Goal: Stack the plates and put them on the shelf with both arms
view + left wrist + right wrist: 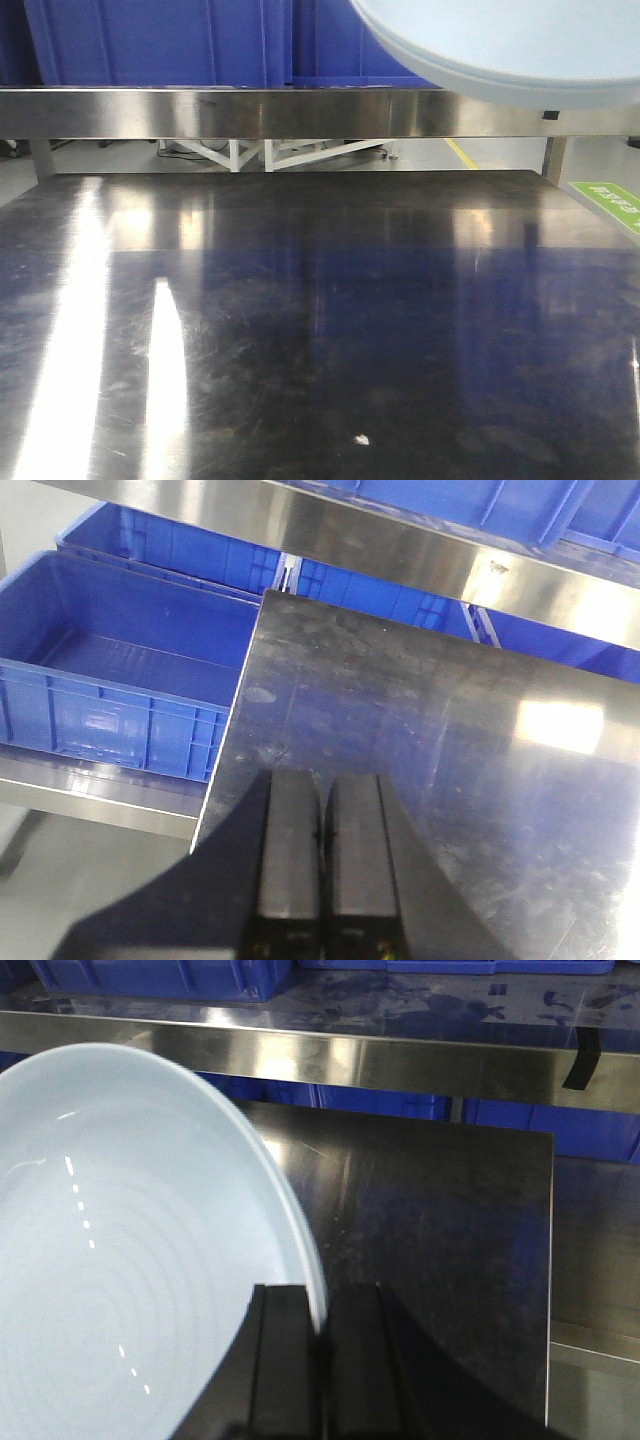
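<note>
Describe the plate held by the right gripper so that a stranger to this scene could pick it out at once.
Find the steel table with a shelf across its back carrying blue crates. Up at shelf height on the right, the right gripper clamps the plate by its rim. It is the only pale, glossy, round thing among dark steel and blue plastic.

The front camera sat low over the steel counter [320, 330], facing straight ahead at the shelf [250, 112] lip and the blue crates [160, 40] behind it. A plate [520, 40] loomed close at its upper right. The left wrist camera peered down along the left end effector [322, 780] at the counter's left edge. The right wrist camera looked along the right end effector [320, 1295], tight beside that plate. All three shared counter, shelf and crates.
</note>
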Available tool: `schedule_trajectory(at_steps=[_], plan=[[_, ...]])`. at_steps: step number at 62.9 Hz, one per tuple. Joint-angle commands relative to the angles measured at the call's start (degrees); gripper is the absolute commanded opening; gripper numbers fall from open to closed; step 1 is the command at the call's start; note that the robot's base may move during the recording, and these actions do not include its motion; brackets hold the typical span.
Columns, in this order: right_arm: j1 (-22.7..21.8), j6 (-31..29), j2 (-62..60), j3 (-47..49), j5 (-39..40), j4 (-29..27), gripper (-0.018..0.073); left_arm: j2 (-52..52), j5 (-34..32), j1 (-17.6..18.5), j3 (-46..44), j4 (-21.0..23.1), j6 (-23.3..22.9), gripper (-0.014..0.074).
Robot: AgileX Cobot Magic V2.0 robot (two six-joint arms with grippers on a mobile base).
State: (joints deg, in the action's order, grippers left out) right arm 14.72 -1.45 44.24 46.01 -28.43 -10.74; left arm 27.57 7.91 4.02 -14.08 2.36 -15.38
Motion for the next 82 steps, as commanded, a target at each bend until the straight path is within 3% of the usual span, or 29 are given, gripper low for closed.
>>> schedule_trajectory(at_steps=[1, 82], plan=[[-0.40, -0.02, -0.64, 1.53, 5.14, -0.48, 0.0048, 0.05, -4.90, -0.07, -1.63, -0.02, 0.06, 0.0090], [-0.40, -0.02, 2.43, 1.53, 5.15, -0.48, 0.0048, 0.05, -4.90, -0.07, -1.63, -0.02, 0.06, 0.0090]])
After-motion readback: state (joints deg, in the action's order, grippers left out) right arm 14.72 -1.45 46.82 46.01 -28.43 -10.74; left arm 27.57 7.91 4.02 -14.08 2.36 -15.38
